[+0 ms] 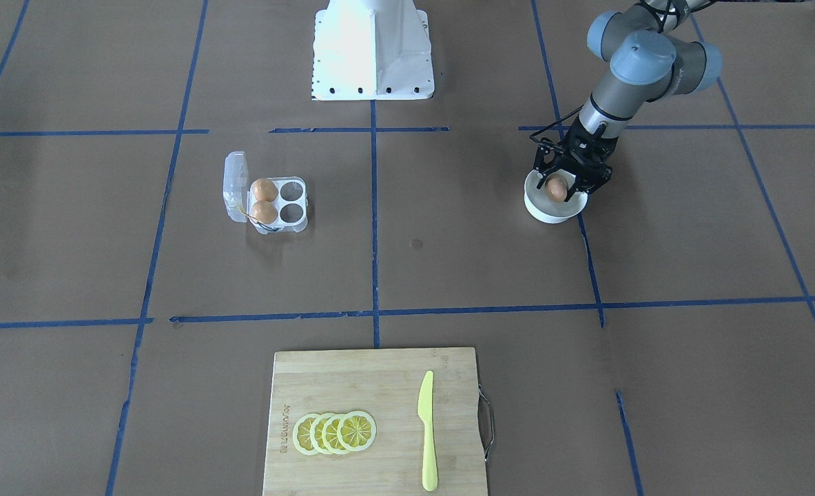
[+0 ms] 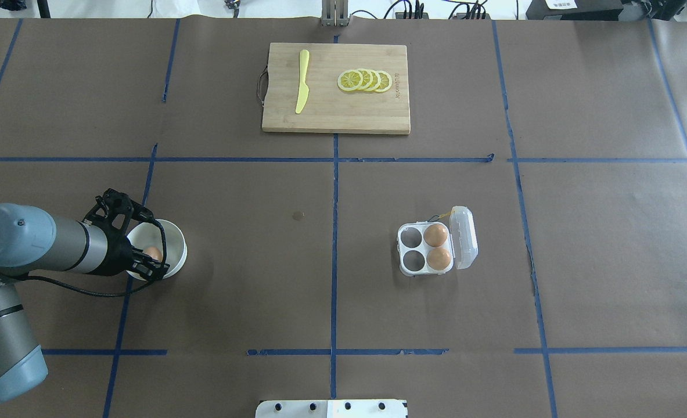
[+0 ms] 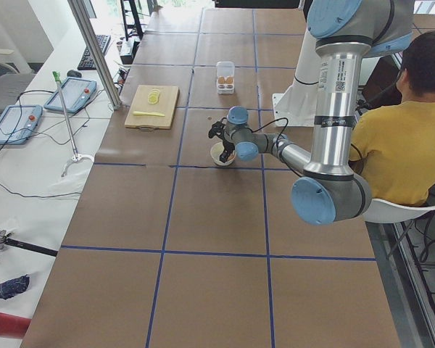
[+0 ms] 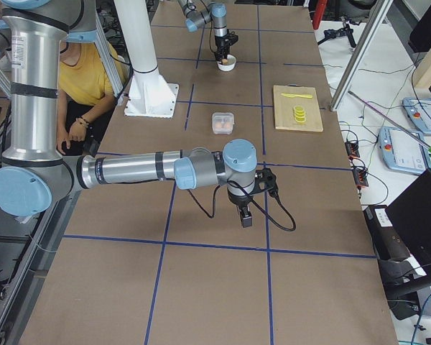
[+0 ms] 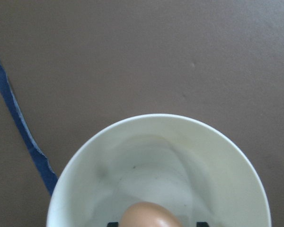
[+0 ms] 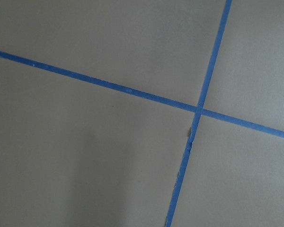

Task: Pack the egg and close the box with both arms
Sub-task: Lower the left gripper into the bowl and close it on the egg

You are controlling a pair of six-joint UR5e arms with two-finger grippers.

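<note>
One egg lies in a round white bowl. My left gripper reaches down into the bowl, its black fingers on either side of the egg with small gaps, so it looks open. The left wrist view shows the egg's top at the bottom edge, inside the bowl. The clear box stands apart with its lid swung open. It holds two eggs and has two empty cells. My right gripper hangs over bare table far from the box; it is open.
A wooden cutting board with lemon slices and a yellow knife lies at the table's far edge. The white pedestal stands at the robot's base. A person in yellow sits beside the left arm.
</note>
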